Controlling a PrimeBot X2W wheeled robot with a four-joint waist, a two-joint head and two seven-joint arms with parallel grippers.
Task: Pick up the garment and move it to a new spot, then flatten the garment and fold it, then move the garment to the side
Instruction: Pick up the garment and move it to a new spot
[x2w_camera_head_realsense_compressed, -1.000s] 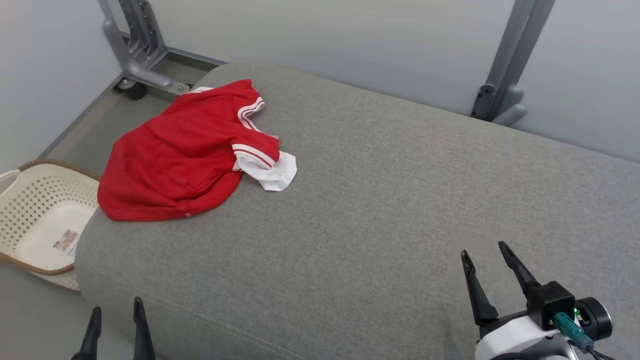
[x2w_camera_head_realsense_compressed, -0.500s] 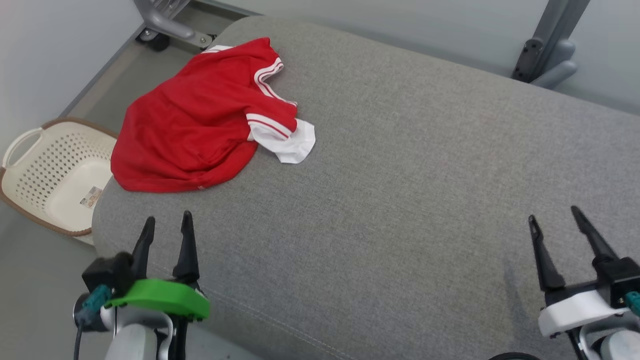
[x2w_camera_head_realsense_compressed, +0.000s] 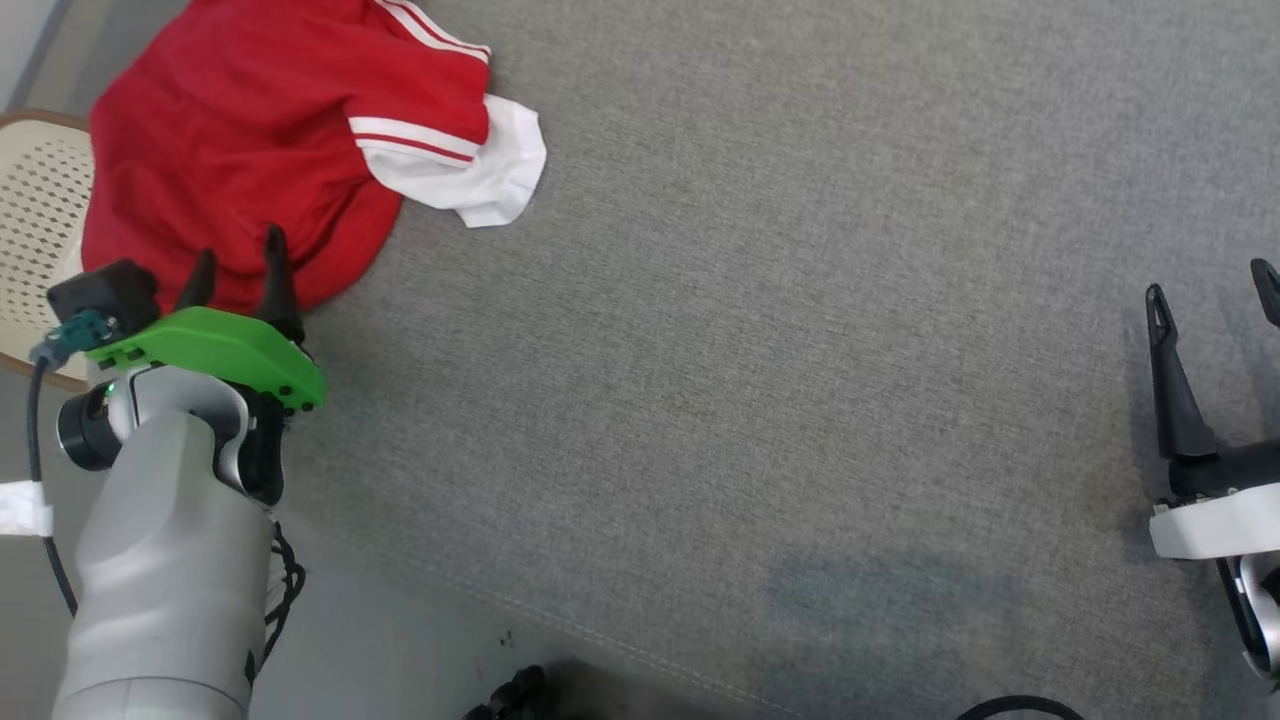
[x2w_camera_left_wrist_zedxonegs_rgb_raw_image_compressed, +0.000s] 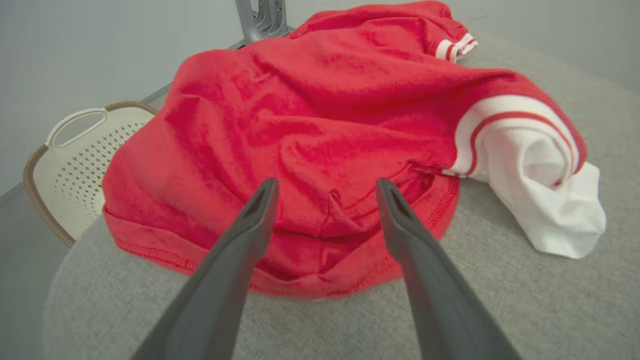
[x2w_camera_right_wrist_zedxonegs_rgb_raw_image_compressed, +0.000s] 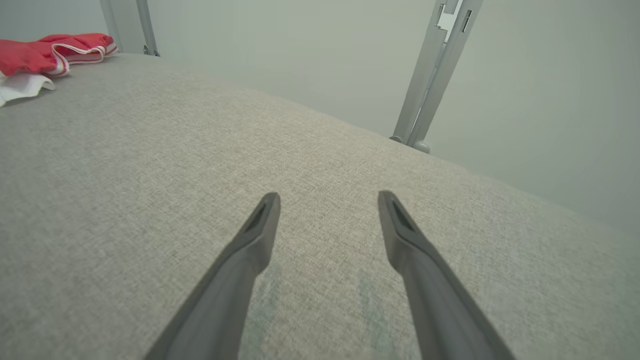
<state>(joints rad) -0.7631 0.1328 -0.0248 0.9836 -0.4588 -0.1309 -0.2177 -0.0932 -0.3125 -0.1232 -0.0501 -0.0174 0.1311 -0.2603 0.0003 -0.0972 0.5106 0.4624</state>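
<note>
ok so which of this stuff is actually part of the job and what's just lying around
Job: garment; left gripper, open, facing its hem; right gripper, open over the cushion, the work surface.
Lying about: basket beside the cushion; metal post behind it.

Grey cushion (x2w_camera_head_realsense_compressed: 760, 350); cream perforated basket (x2w_camera_head_realsense_compressed: 40, 220) beside its left edge; 2 metal posts (x2w_camera_right_wrist_zedxonegs_rgb_raw_image_compressed: 435, 75) at far wall (x2w_camera_right_wrist_zedxonegs_rgb_raw_image_compressed: 300, 50).

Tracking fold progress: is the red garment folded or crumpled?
Crumpled: the garment lies bunched and wrinkled on the grey cushion, white sleeve twisted aside.
</note>
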